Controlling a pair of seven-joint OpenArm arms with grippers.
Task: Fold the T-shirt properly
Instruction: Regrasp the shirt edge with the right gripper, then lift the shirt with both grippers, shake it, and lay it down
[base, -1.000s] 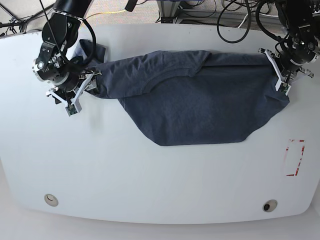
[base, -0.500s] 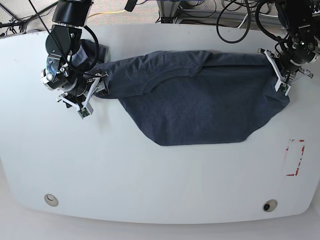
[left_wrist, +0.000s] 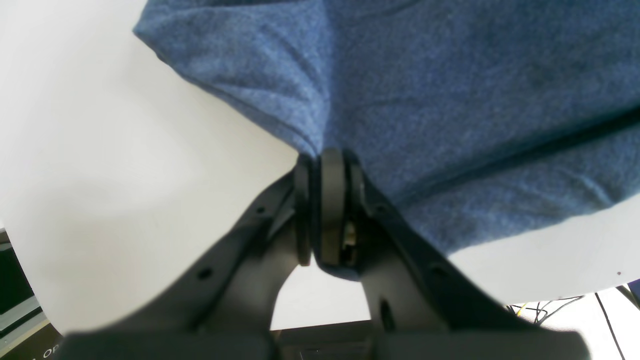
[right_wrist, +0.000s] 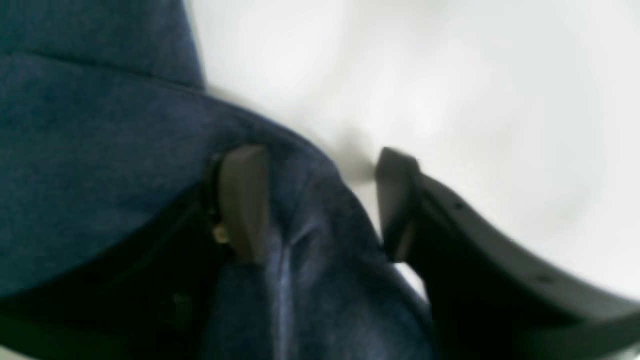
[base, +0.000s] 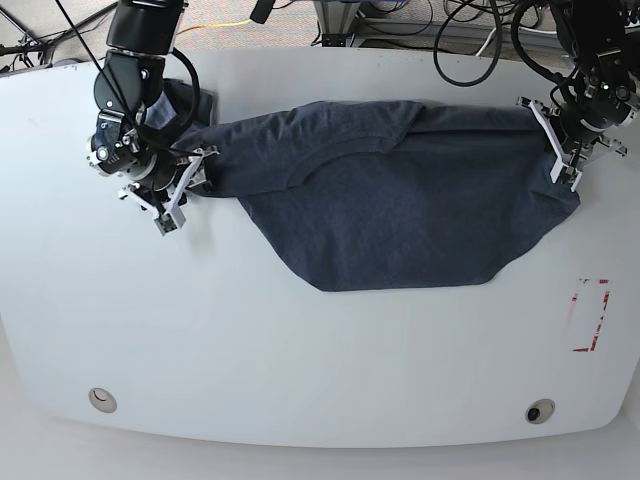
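White table (base: 320, 350), T-shirt (base: 400, 215) spread across, red-marked rectangle (base: 588, 316) near edge

Below both grippers there is cloth; between them the T-shirt (base: 400, 220) sprawls.

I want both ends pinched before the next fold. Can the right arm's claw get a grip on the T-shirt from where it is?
Probably yes: the right claw is open with a bunched edge of the T-shirt between its fingers, nothing blocking.
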